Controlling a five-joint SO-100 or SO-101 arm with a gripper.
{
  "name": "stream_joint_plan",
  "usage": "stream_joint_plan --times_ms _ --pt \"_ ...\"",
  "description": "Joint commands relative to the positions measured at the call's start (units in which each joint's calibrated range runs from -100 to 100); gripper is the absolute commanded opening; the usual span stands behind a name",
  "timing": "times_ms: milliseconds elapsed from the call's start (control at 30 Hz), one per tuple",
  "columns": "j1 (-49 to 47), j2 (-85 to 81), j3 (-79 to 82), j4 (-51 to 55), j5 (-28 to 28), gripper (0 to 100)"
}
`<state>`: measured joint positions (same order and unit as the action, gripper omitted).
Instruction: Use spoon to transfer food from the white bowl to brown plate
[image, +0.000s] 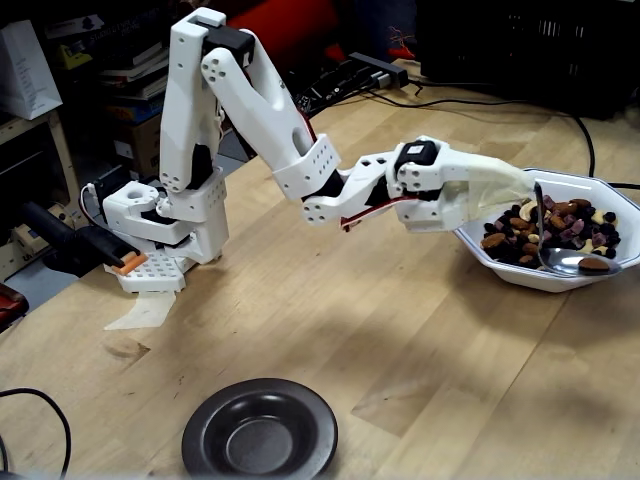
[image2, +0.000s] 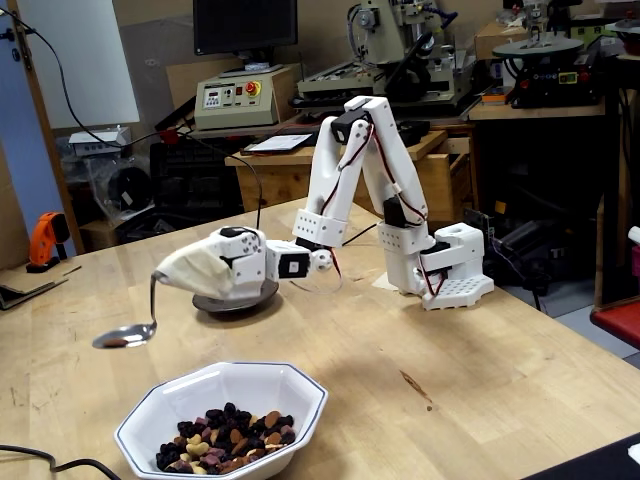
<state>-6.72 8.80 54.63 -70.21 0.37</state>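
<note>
Fixed views: spoon (image2: 125, 335) lifted beside white bowl (image2: 222, 415), one nut aboard; jaws tape-wrapped, state impossible to tell. Keep level, swing slowly across desk (image: 330, 330) to brown plate (image: 259, 430).

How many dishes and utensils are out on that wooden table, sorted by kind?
Bowls: 1, the white bowl holding mixed nuts and dried fruit
Plates: 1, the brown plate, empty
Spoons: 1, the spoon, in the robot's hand
Total: 3
</note>
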Motion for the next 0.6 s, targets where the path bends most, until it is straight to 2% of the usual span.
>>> stream_joint_plan --times_ms 0,567 --pt "2.9 -5.7 -0.3 -1.2 -0.2 4" --pt "10.0 -6.2 9.2 -1.8 -0.5 4"
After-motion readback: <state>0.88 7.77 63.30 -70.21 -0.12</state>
